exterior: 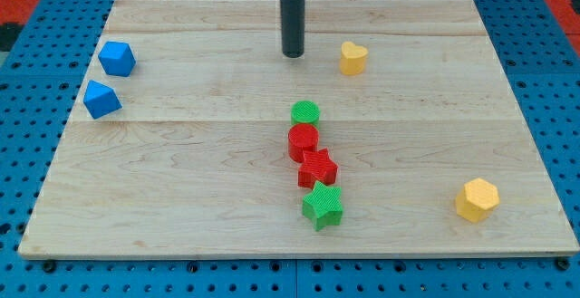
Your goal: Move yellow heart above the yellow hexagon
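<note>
Tip (293,54) just left of yellow heart (353,58), apart; no claw, holding nothing. Yellow hexagon (477,199) near board's (181,216) lower-right edge.

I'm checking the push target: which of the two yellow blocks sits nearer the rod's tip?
The yellow heart, just to the view's right of my tip; the yellow hexagon lies far off, bottom right.

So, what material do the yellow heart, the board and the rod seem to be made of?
Yellow heart: probably plastic, matte, with fine ridges like 3D printing. Board: pale wood, its grain and plank seams visible. Rod ending in my tip, at the heart's left: dark and smooth, metal or plastic, unclear which.
</note>
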